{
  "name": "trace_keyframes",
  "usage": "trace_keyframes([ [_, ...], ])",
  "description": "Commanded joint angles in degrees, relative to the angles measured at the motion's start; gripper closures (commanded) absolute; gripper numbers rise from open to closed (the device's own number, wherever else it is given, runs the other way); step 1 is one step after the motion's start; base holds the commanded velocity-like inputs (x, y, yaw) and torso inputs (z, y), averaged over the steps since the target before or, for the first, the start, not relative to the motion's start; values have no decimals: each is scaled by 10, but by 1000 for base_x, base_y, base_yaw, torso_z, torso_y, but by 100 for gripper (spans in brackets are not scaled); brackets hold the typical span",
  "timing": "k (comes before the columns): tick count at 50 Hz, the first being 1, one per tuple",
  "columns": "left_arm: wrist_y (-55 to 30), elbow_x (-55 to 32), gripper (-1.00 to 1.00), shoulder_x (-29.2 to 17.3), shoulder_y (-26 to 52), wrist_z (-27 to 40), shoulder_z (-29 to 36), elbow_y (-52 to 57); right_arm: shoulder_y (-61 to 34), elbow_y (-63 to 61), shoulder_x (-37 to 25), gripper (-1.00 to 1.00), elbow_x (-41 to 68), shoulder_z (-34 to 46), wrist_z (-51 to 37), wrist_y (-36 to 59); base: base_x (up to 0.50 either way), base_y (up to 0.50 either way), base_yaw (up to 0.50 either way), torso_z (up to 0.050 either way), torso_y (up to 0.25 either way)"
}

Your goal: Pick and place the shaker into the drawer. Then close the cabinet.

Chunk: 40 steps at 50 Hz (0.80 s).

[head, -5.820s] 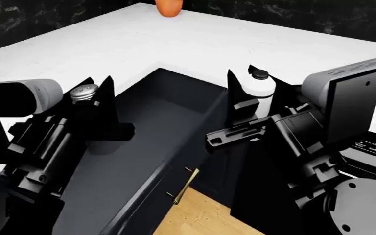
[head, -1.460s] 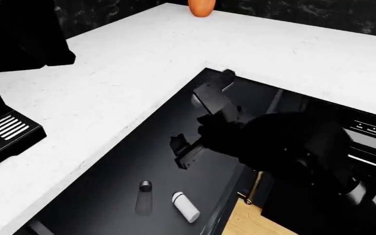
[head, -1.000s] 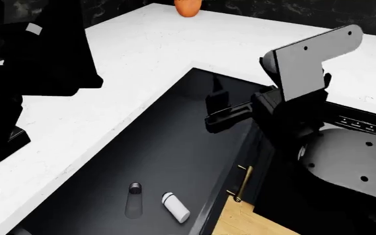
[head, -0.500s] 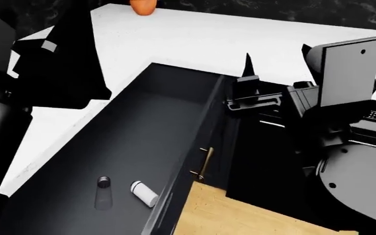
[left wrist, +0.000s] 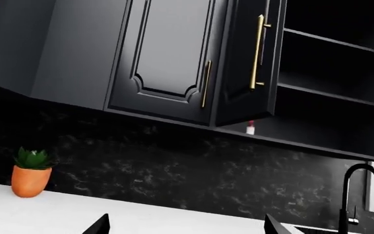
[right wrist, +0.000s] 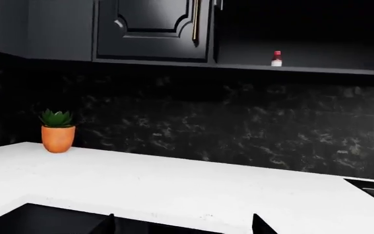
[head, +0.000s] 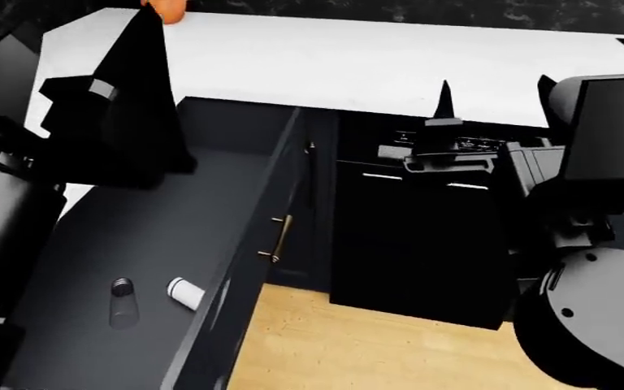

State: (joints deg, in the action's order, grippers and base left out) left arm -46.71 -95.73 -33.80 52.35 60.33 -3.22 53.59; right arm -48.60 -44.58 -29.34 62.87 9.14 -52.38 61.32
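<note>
Released shaker [head: 123, 290] apparently stands in drawer [head: 95, 244], jaws clear.

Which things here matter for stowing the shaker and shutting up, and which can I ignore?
Job:
- shaker, upright in the drawer
- white bottle, lying beside it
- drawer, open
- left gripper, right gripper, both empty

Ignore:
- potted plant on the counter
- small red-capped bottle on the shelf
- faucet
- wall cabinet door

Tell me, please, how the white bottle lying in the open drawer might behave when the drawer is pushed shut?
The white bottle lies on its side on the drawer's glossy bottom, so it will probably roll or slide. It may bump the upright shaker beside it, possibly tipping it.
</note>
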Motion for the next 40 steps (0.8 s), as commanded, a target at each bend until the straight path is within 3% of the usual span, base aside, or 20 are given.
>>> trace_keyframes([
  [1, 0, 8, -100, 1, -12, -6, 2, 4, 16, -2, -3, -100, -15, -2, 2, -17, -242, -44, -500, 0, 0],
  [23, 2, 10, -100, 1, -19, -5, 5, 8, 32, -1, -7, -100, -32, 10, 9, -32, -247, -27, -500, 0, 0],
  [33, 3, 10, -100, 1, -21, -3, 8, 12, 21, 6, -7, -100, -22, 21, 0, -13, -9, -11, -24, 0, 0],
  [40, 2, 11, -100, 2, -24, 1, 12, 15, 43, -9, -8, -100, -49, 16, 40, -68, 18, -500, 0, 0, 0],
])
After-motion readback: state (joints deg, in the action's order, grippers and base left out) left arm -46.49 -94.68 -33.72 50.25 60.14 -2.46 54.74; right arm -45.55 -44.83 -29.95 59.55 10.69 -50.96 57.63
